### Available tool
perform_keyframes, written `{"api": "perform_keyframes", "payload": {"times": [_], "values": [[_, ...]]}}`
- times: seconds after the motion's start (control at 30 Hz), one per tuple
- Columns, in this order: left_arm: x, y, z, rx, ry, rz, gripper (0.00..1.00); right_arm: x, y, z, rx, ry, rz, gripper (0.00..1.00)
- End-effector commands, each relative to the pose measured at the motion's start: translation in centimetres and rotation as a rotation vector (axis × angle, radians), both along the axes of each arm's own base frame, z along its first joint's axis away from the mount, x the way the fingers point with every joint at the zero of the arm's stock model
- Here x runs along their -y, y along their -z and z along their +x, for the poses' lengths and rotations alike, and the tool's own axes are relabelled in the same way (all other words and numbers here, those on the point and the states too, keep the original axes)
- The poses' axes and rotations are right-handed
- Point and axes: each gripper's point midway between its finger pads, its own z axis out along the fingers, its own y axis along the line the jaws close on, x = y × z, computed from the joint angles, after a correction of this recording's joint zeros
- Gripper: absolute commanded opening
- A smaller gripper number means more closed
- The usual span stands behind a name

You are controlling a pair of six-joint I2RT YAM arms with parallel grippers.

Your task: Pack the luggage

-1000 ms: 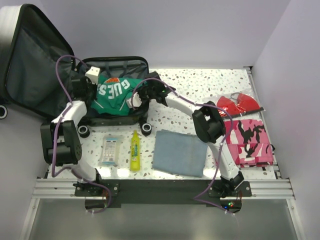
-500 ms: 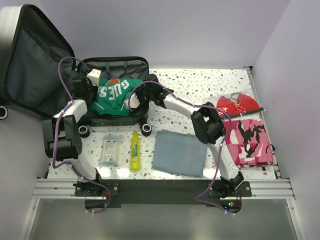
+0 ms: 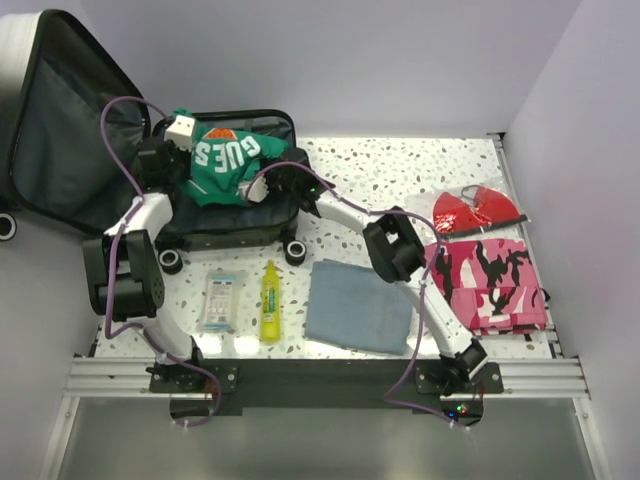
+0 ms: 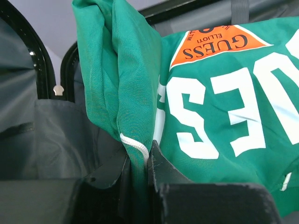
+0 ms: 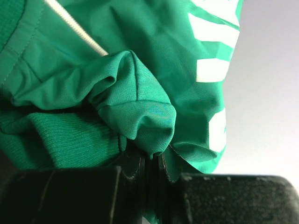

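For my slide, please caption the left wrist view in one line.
Fold of the green Guess shirt pinched in the left gripper, above the grey-lined luggage.

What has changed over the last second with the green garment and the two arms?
The green Guess-print garment moved away from the arm bases, deeper over the open dark-lined suitcase, carried by the left gripper and right gripper, jaws still shut on it. The blue cloth, yellow bottle and pink camouflage garment stayed put.

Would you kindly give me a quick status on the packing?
Left gripper and right gripper both shut on green shirt. Shirt over open luggage. No obstruction seen.
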Motion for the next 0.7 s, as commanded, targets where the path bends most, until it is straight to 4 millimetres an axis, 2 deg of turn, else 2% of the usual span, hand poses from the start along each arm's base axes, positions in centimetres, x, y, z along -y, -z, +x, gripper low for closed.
{"api": "perform_keyframes", "payload": {"times": [0.0,0.07,0.1,0.13,0.27,0.33,0.37,0.43,0.47,0.5,0.53,0.6,0.63,0.67], "values": [[-1.4,-3.6,2.0,0.129,-0.037,0.015,0.0,1.0,-6.8,2.9,0.199,0.061,0.117,0.0],[-1.5,-2.8,2.2,0.118,-0.044,0.009,0.0,1.4,-6.4,3.7,0.238,0.074,0.11,0.0],[-1.5,-2.0,2.4,0.103,-0.043,0.001,0.0,1.4,-5.5,4.1,0.245,0.084,0.113,0.0],[-1.4,-1.6,2.4,0.096,-0.04,-0.005,0.0,1.5,-6.4,4.5,0.264,0.095,0.124,0.0],[-1.6,-0.2,2.8,0.076,-0.067,-0.039,0.0,2.0,-6.6,5.3,0.303,0.107,0.12,0.0],[-1.8,0.8,3.1,0.059,-0.081,-0.04,0.0,1.8,-6.3,5.5,0.323,0.107,0.118,0.06],[-1.9,1.9,3.2,0.038,-0.083,-0.044,0.0,1.9,-6.4,5.6,0.325,0.114,0.129,0.2],[-1.9,2.8,3.5,0.006,-0.092,-0.068,0.09,2.0,-6.5,5.8,0.342,0.128,0.144,0.44],[-1.8,3.3,3.6,-0.009,-0.089,-0.074,0.16,2.1,-6.7,5.8,0.345,0.134,0.153,0.51],[-1.8,3.7,3.8,-0.024,-0.089,-0.08,0.39,2.1,-6.8,5.8,0.343,0.138,0.151,0.64],[-2.0,3.8,3.8,-0.025,-0.103,-0.083,0.49,2.5,-6.5,5.9,0.333,0.149,0.142,0.68],[-2.1,3.5,3.8,-0.019,-0.114,-0.08,0.64,3.0,-7.8,5.7,0.344,0.158,0.146,0.74],[-2.4,3.2,3.8,-0.015,-0.123,-0.074,0.67,3.1,-6.9,5.6,0.33,0.156,0.128,0.77],[-2.5,2.3,3.9,0.002,-0.126,-0.069,0.7,3.4,-8.4,5.4,0.349,0.16,0.132,0.79]]}}
